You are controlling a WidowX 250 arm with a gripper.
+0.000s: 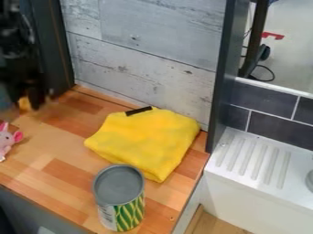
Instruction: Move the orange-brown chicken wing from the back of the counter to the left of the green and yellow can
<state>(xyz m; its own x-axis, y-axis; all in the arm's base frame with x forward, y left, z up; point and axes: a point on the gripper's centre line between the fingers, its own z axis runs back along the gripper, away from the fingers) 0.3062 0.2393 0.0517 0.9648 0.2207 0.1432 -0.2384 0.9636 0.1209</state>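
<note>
Hanging near a small, blurred, orange-yellow thing, the black end effector, open or closed impossible to tell.

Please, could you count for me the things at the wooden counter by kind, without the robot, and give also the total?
Yellow cloth: 1 (the dark strip at its edge is counted with it)
Can: 1
Pink toy: 1
Yellow-orange thing at upper left, too blurred to name: 1
Total: 4
</note>
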